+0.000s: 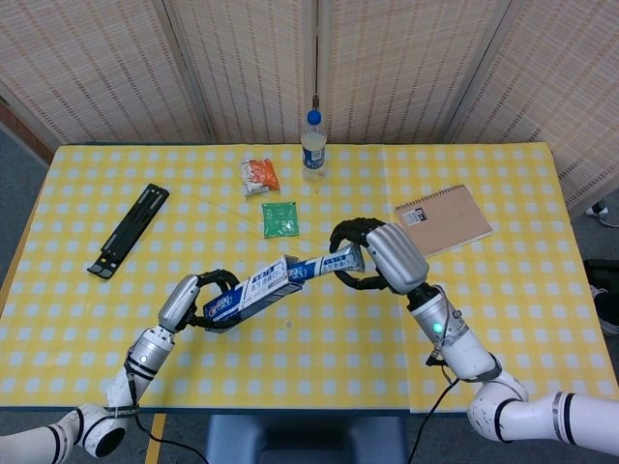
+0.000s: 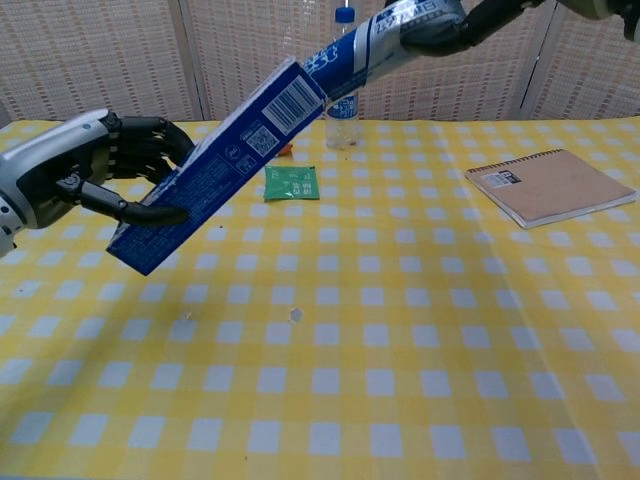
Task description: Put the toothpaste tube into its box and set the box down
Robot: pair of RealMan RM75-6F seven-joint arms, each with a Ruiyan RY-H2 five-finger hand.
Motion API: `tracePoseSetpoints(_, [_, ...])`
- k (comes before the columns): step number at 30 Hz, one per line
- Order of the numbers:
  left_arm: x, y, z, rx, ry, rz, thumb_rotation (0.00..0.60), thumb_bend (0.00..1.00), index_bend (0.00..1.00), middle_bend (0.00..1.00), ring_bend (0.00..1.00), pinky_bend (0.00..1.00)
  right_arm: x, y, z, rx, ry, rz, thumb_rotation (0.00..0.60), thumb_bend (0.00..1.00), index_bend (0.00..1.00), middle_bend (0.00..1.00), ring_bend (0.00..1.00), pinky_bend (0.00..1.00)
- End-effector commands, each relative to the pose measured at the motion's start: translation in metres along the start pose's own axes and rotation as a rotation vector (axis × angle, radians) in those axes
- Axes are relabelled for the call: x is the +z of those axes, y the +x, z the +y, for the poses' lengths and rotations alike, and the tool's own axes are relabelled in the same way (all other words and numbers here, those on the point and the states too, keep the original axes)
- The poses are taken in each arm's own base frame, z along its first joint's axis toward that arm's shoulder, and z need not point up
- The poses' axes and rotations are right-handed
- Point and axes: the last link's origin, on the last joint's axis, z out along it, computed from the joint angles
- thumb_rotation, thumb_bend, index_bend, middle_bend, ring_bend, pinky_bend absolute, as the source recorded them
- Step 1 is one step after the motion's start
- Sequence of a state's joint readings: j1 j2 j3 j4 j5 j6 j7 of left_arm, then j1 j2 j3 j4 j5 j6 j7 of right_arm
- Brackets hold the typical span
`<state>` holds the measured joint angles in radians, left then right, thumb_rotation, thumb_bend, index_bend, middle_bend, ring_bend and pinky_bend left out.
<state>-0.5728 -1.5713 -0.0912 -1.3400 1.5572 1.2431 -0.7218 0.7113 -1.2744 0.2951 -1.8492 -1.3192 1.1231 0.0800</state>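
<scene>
My left hand (image 1: 193, 298) (image 2: 85, 178) grips the lower end of a blue toothpaste box (image 1: 247, 291) (image 2: 215, 170), held in the air and tilted up to the right. A blue and white toothpaste tube (image 1: 324, 267) (image 2: 385, 38) sticks partly out of the box's open upper end. My right hand (image 1: 379, 259) (image 2: 470, 20) holds the tube's free end, above the middle of the table.
On the yellow checked tablecloth (image 1: 484, 319) lie a brown notebook (image 1: 443, 219) (image 2: 550, 187) at the right, a green packet (image 1: 280, 217) (image 2: 291, 183), an orange snack bag (image 1: 259, 175), a water bottle (image 1: 312, 147) (image 2: 343, 90) at the back and a black stand (image 1: 129, 230) at the left.
</scene>
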Motion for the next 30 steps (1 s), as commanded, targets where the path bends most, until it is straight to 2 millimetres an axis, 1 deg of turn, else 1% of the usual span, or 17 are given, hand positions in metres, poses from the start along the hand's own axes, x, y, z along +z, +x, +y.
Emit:
tracePoseSetpoints(1, [0.0,-0.001,0.0,-0.002,-0.005,0.0,0.6,0.21,0.47,0.55,0.55,0.45,0.002,0.006,-0.005,-0.007,0.031,0.045,0.6,0.32,0.22,0.16,0.13,0.25])
tracePoseSetpoints(3, [0.001,-0.001,0.001,-0.005,-0.006,-0.001,0.6,0.21,0.47,0.55,0.55,0.45,0.002,0.009,-0.007,-0.014,0.042,0.071,0.6,0.32,0.06,0.08,0.05,0.16])
tracePoseSetpoints(4, [0.001,-0.001,0.001,-0.007,-0.007,0.0,0.6,0.21,0.47,0.55,0.55,0.45,0.002,0.011,-0.008,-0.013,0.046,0.083,0.6,0.33,0.03,0.05,0.03,0.12])
tracePoseSetpoints(5, [0.001,-0.001,0.001,-0.009,-0.008,0.001,0.6,0.21,0.47,0.55,0.55,0.45,0.002,0.013,-0.009,-0.009,0.049,0.095,0.6,0.33,0.0,0.02,0.01,0.06])
tracePoseSetpoints(6, [0.001,-0.001,0.001,-0.009,-0.008,0.002,0.6,0.21,0.47,0.55,0.55,0.45,0.002,0.015,-0.01,-0.003,0.053,0.105,0.6,0.33,0.0,0.0,0.0,0.02])
tracePoseSetpoints(8, [0.002,-0.001,0.002,-0.017,-0.01,0.006,0.6,0.21,0.47,0.55,0.55,0.45,0.002,0.018,-0.012,0.007,0.057,0.115,0.6,0.33,0.0,0.0,0.0,0.0])
tracePoseSetpoints(15, [0.003,0.0,0.008,-0.138,-0.026,0.044,0.6,0.21,0.47,0.55,0.55,0.45,0.001,0.025,-0.013,0.031,0.062,0.148,0.6,0.32,0.0,0.0,0.0,0.0])
tracePoseSetpoints(18, [0.005,0.002,0.011,-0.246,-0.014,0.064,0.6,0.21,0.47,0.55,0.55,0.45,-0.001,0.03,-0.01,0.035,0.048,0.153,0.6,0.33,0.0,0.0,0.0,0.0])
tracePoseSetpoints(19, [0.006,0.004,0.014,-0.316,-0.006,0.069,0.6,0.22,0.47,0.55,0.55,0.45,-0.001,0.031,-0.009,0.041,0.041,0.151,0.6,0.33,0.0,0.0,0.0,0.0])
tracePoseSetpoints(21, [0.008,0.009,0.016,-0.383,-0.002,0.085,0.6,0.22,0.47,0.55,0.55,0.45,-0.003,0.034,-0.008,0.051,0.034,0.154,0.6,0.33,0.0,0.0,0.0,0.0])
tracePoseSetpoints(24, [0.009,0.01,0.015,-0.389,0.001,0.091,0.6,0.22,0.47,0.55,0.55,0.45,-0.006,0.04,-0.009,0.089,0.035,0.163,0.6,0.33,0.0,0.0,0.0,0.0])
tracePoseSetpoints(30, [0.008,0.009,0.014,-0.545,-0.023,0.136,0.6,0.21,0.47,0.55,0.56,0.45,-0.016,0.056,-0.009,0.167,0.027,0.169,0.6,0.33,0.0,0.0,0.0,0.0])
